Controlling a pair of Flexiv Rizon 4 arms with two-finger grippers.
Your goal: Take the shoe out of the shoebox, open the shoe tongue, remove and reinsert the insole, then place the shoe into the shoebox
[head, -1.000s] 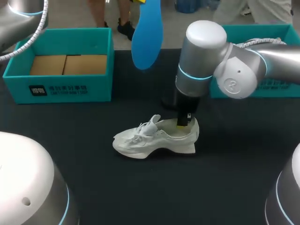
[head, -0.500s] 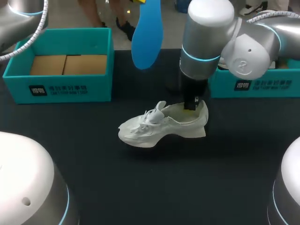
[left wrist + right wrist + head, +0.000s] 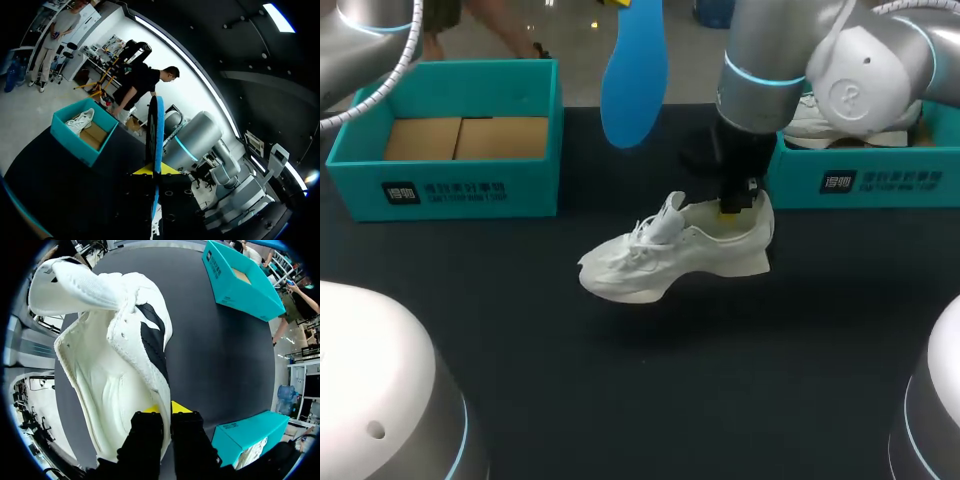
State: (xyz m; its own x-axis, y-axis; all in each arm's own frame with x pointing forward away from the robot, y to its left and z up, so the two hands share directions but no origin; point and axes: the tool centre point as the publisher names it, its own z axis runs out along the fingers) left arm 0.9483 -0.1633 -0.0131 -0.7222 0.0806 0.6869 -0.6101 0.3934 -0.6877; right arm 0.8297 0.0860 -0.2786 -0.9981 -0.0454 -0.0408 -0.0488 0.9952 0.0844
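A white shoe (image 3: 670,255) hangs tilted a little above the black table, toe pointing left. My right gripper (image 3: 735,205) is shut on its heel collar, one finger inside the shoe and one outside. The right wrist view looks down into the shoe (image 3: 110,380), its inner floor bare and white, with the right gripper (image 3: 165,407) pinching the collar edge. The blue insole (image 3: 634,75) stands upright high over the table's far side. My left gripper (image 3: 154,170) is shut on the insole's (image 3: 156,130) upper end.
A teal shoebox (image 3: 450,130) with cardboard on its floor stands at the back left. A second teal shoebox (image 3: 860,182) at the back right holds another white shoe (image 3: 840,115). The table's dark surface (image 3: 650,400) spreads in front.
My right arm has lifted the shoe off the table and carried it right and back, toward the right shoebox. The left arm and the insole have stayed put.
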